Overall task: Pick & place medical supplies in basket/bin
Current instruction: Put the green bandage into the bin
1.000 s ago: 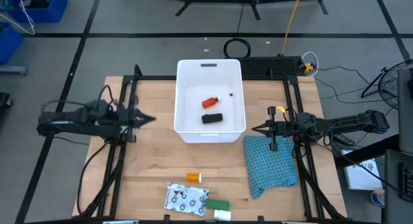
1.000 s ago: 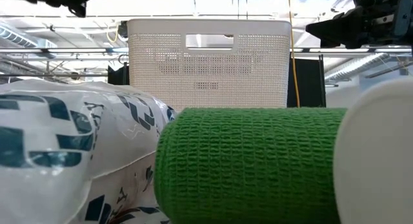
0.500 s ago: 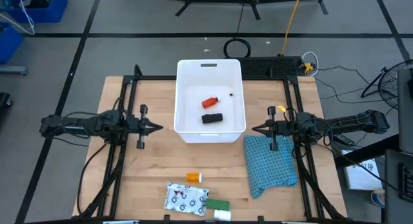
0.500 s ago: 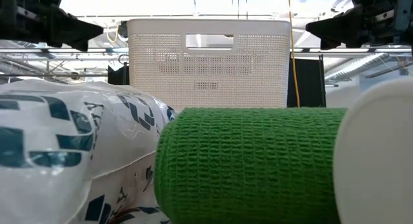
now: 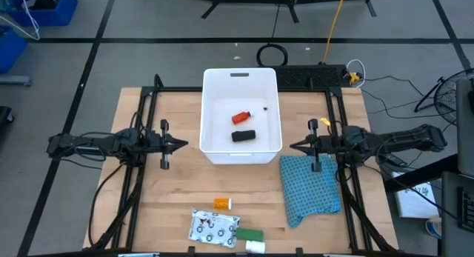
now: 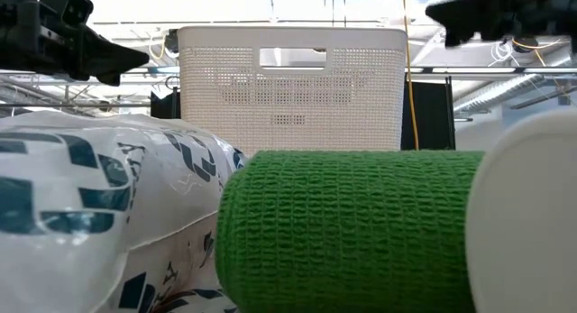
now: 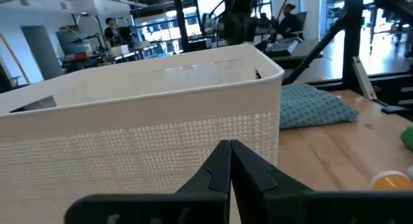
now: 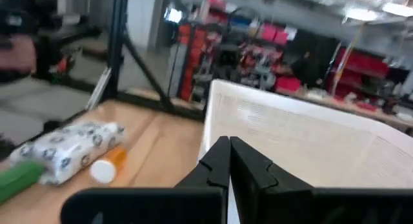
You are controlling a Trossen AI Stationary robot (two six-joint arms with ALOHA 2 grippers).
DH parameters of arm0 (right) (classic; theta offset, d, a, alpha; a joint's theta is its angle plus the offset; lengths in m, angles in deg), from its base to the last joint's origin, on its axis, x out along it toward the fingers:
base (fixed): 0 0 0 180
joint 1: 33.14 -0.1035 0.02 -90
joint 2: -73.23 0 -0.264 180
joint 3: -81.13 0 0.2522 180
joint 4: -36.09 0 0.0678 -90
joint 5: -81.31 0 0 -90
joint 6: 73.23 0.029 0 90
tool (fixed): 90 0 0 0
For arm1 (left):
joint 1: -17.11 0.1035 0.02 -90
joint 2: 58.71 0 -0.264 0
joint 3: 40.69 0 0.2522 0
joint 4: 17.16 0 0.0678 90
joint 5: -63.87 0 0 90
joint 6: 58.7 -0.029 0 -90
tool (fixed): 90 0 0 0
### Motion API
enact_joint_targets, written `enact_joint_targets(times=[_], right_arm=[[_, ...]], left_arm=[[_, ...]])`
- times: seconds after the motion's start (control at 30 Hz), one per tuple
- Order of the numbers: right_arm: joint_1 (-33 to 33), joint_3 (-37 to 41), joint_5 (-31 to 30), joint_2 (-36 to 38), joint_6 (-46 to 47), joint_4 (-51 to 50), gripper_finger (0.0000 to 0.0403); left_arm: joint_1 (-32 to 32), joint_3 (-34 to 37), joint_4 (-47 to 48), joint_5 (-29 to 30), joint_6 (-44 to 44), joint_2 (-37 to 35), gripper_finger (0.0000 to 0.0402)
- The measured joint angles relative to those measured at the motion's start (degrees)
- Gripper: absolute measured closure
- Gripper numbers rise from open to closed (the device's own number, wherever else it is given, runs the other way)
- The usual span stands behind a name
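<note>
High view, grippers: left gripper (image 5: 182, 145) & right gripper (image 5: 294, 147) both pinched together, empty, flanking white rectangular plastic tub (image 5: 241, 81).
Risk: orange bottle (image 5: 222, 204) sits well to the side of left tip; closed fingers could knock it rolling.

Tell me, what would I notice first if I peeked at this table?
The big white tub in the middle, with a red tube and a black block inside. The left hand and the right hand point at it from either side, both shut and empty. A blue cloth lies under the right arm.
</note>
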Motion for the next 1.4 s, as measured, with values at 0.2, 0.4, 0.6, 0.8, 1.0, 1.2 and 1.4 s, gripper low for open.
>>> enact_joint_targets(times=[0.2, 0.4, 0.6, 0.8, 1.0, 1.2, 1.4], right_arm=[[-8.41, -17.14, -10.44, -11.73, -1.31, -16.04, 0.0403], [-18.66, -32.57, -21.17, -28.40, 3.42, -25.78, 0.0403], [-26.09, -43.61, -26.53, -42.95, 11.62, -26.13, 0.0390], [-30.81, -51.60, -26.60, -56.71, 23.38, -25.78, 0.0306], [-33.19, -58.29, -26.59, -71.40, 33.50, -23.06, 0.0220], [-33.86, -64.21, -26.53, -81.34, 42.77, -23.51, 0.0186], [-32.97, -66.45, -23.37, -86.16, 51.92, -27.64, 0.0170]], left_arm=[[0.02, 0.00, 0.03, 1.13, -0.68, 0.00, 0.0399], [0.02, 0.01, 0.07, 6.37, -0.40, 0.00, 0.0381], [0.02, 0.02, -0.13, 9.84, -0.26, 0.00, 0.0381], [0.02, 0.02, -1.53, 10.03, 0.55, 0.00, 0.0398], [0.02, 0.02, -1.68, 10.01, 1.05, 0.00, 0.0381], [0.02, 0.02, -1.81, 9.98, -1.14, 0.00, 0.0370], [0.02, 0.02, -2.75, 10.01, -2.03, 0.00, 0.0370]])
